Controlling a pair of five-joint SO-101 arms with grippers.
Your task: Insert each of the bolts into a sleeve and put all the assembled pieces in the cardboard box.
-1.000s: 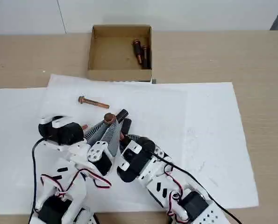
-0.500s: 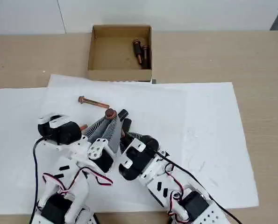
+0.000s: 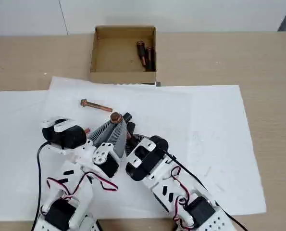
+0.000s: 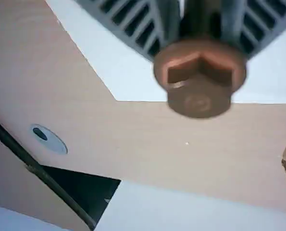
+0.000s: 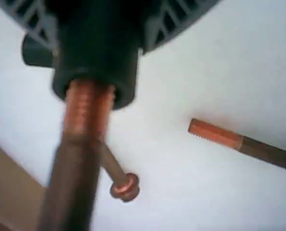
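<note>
My left gripper (image 3: 115, 124) is shut on a copper bolt (image 3: 115, 117); its hex head (image 4: 199, 79) sticks out past the grey fingers (image 4: 128, 19). Right beside it, my right gripper (image 3: 129, 130) is shut on a black sleeve (image 5: 92, 62). The bolt's threaded end (image 5: 87, 110) enters the sleeve's mouth. A loose bolt (image 3: 95, 105) lies on the white paper just beyond both grippers. Another copper bolt (image 3: 86, 130) peeks out beside the left arm. The cardboard box (image 3: 99, 50) stands at the back with assembled pieces (image 3: 145, 54) in its right part.
A white paper sheet (image 3: 205, 139) covers the near table, with bare wood (image 3: 239, 57) around it. On the paper under the sleeve lie a headed bolt (image 5: 121, 183) and another bolt's threaded end (image 5: 217, 136).
Both grippers have shifted slightly to the right and away from the table's near edge, staying together. The held bolt's head sits a little farther out than before. The loose bolt has not moved.
</note>
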